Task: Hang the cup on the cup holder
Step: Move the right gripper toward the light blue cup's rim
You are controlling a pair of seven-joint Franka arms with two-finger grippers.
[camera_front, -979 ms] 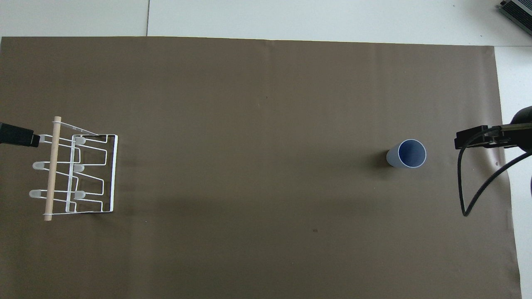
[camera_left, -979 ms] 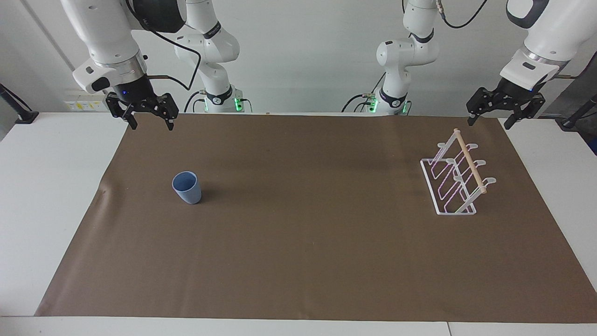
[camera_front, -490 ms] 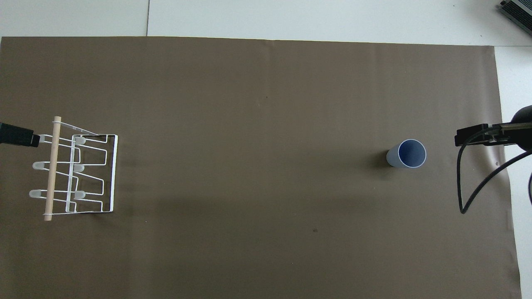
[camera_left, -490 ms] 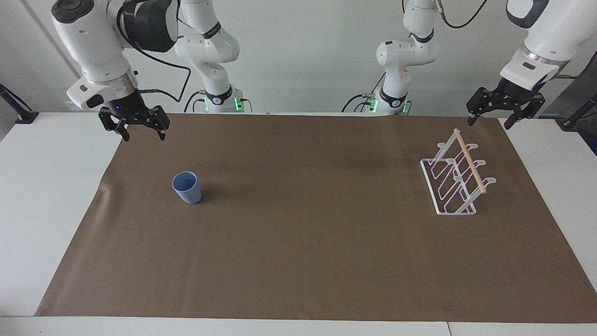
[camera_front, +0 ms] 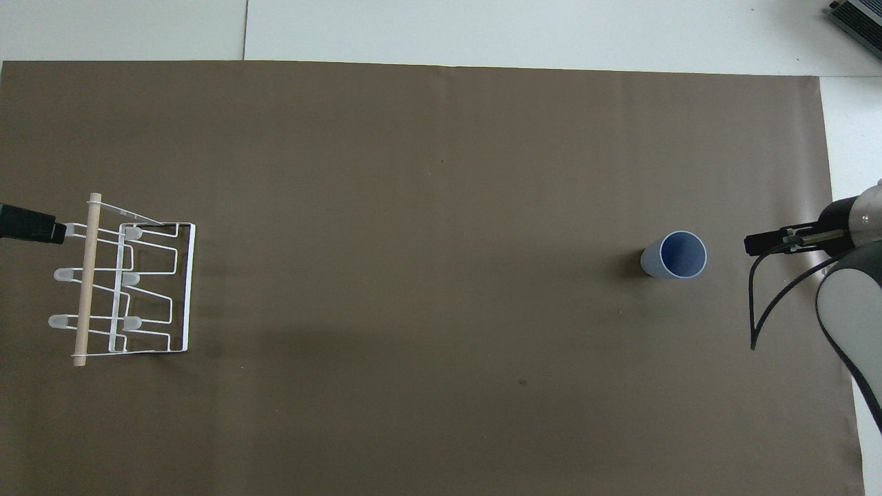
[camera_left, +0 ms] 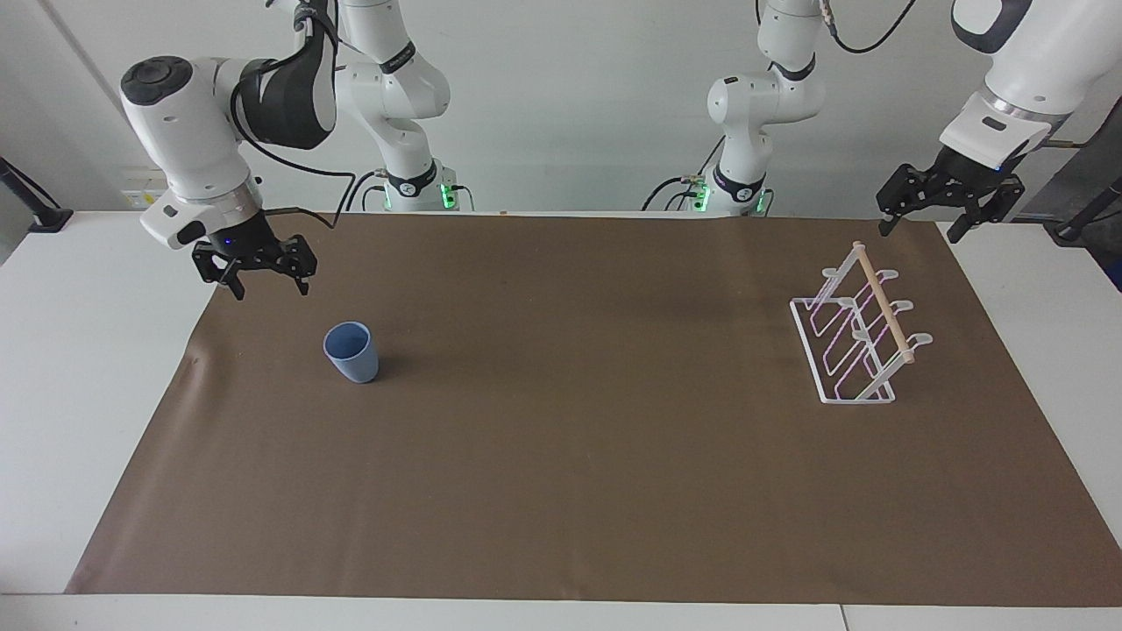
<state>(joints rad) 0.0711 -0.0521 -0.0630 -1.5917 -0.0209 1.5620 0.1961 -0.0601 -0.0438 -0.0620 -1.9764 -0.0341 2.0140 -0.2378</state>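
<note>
A light-blue cup [camera_left: 351,351] [camera_front: 675,255] stands upright, mouth up, on the brown mat toward the right arm's end of the table. My right gripper [camera_left: 270,288] [camera_front: 761,243] hangs open and empty over the mat's edge beside the cup, apart from it. The white wire cup holder [camera_left: 855,342] [camera_front: 131,282], with a wooden dowel across its top, stands toward the left arm's end, with no cup on it. My left gripper [camera_left: 917,233] [camera_front: 31,228] waits open and empty in the air above the mat's corner by the holder.
A brown mat [camera_left: 561,491] covers most of the white table [camera_left: 79,368]. A black cable [camera_front: 775,310] loops down from my right arm. A dark device [camera_front: 858,19] lies at the table's corner farthest from the robots, at the right arm's end.
My right gripper has come down and moved out over the mat toward the cup, staying open. The left arm, cup and holder have not moved.
</note>
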